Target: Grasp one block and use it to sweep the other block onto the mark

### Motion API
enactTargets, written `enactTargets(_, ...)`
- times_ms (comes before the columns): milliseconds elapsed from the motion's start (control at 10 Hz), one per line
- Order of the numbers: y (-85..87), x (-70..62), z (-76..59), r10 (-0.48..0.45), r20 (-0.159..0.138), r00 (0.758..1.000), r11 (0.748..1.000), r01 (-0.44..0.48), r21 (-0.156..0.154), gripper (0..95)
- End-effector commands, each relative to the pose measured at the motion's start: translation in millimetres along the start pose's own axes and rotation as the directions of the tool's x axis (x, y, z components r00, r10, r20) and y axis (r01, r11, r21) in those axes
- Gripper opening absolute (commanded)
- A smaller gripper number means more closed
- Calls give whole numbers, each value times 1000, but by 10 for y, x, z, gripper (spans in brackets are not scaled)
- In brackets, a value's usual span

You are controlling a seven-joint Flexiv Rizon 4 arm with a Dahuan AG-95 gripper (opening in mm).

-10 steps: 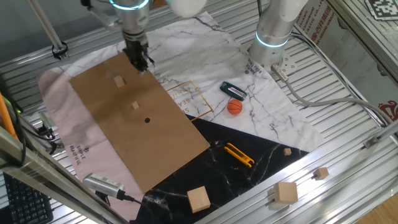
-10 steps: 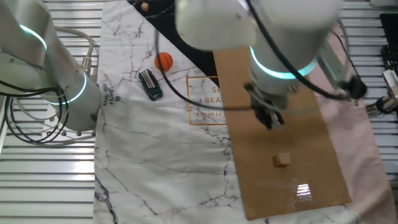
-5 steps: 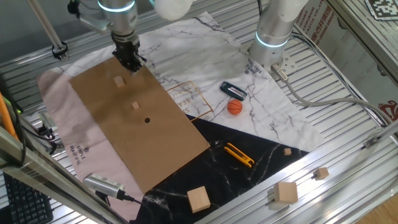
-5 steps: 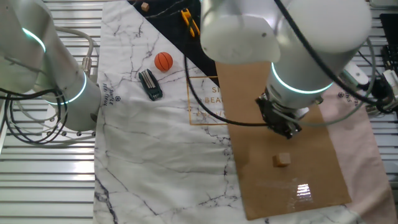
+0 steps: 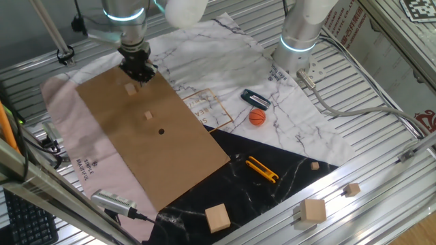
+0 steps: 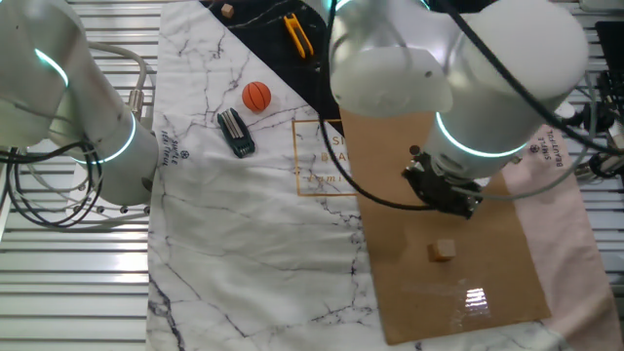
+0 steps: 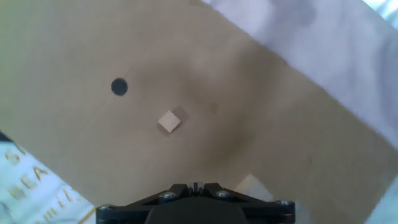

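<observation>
Two tiny tan cubes lie on the brown cardboard (image 5: 136, 156). One block (image 5: 130, 88) is near the far end, and it also shows in the other fixed view (image 6: 442, 252) and the hand view (image 7: 252, 185). The other block (image 5: 148, 116) lies between it and the black mark (image 5: 161, 131); the hand view shows that block (image 7: 169, 121) and the mark (image 7: 119, 86). My gripper (image 5: 137, 70) hovers just beyond the first block, above the cardboard's far end. Its jaws are shut and empty (image 7: 196, 185). In the other fixed view my arm hides the second block but not the mark.
A second robot arm (image 5: 300, 34) stands at the back. An orange ball (image 5: 257, 117), a black clip (image 5: 255, 99) and a yellow tool (image 5: 261, 169) lie right of the cardboard. Larger pale cubes (image 5: 217, 218) (image 5: 313, 211) sit at the front.
My gripper has moved left over the cardboard's far end, closer to the far block. The blocks have not moved.
</observation>
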State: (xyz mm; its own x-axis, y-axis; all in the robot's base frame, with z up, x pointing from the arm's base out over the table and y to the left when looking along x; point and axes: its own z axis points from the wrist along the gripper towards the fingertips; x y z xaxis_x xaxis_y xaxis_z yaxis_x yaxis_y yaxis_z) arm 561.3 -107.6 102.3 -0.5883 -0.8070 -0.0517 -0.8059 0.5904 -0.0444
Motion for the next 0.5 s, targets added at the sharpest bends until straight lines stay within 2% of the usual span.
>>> enactTargets(100,-134,-84,-11,-193,-32,981,981,193,4,0)
enactTargets(500,-236,60,-19,-317,-33,948,948,317,-2,0)
